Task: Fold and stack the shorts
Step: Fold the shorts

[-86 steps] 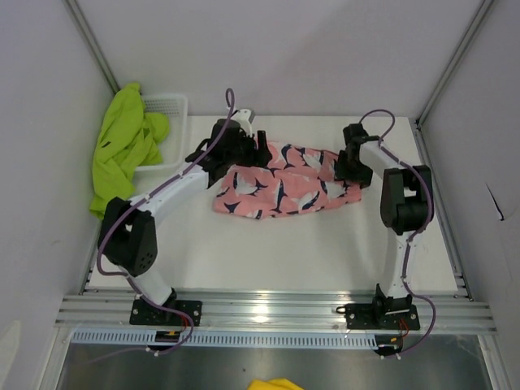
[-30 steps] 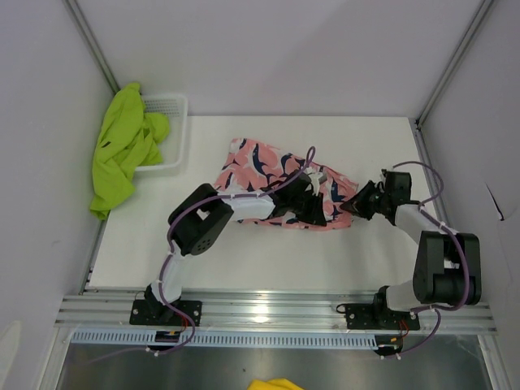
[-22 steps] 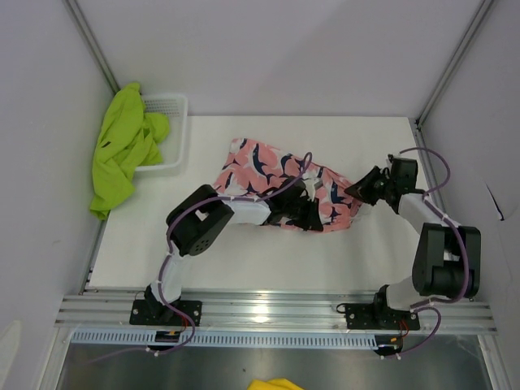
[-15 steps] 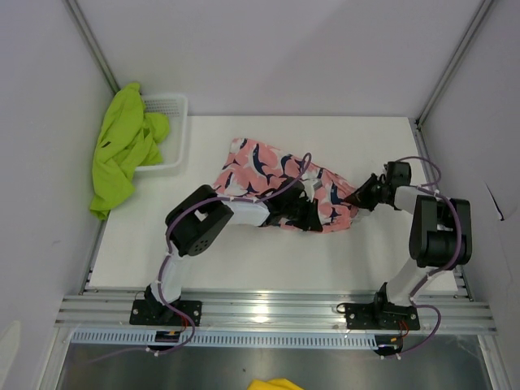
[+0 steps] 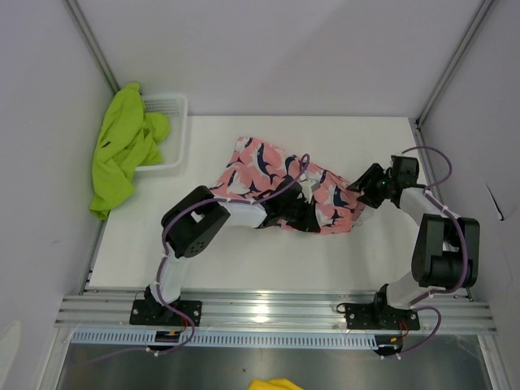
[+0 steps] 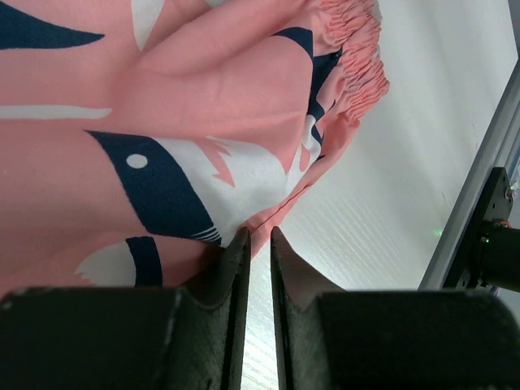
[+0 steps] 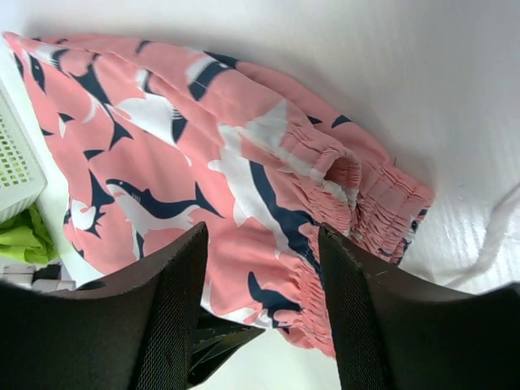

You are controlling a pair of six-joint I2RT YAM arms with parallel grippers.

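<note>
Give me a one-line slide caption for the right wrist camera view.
Right gripper open over the crumpled pink shark-print shorts lying on the white table.

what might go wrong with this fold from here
1. The left gripper meets only the very hem of the pink shorts; a pull may lose it.
2. The waistband by the open right gripper is bunched, so a fold may set crooked.
</note>
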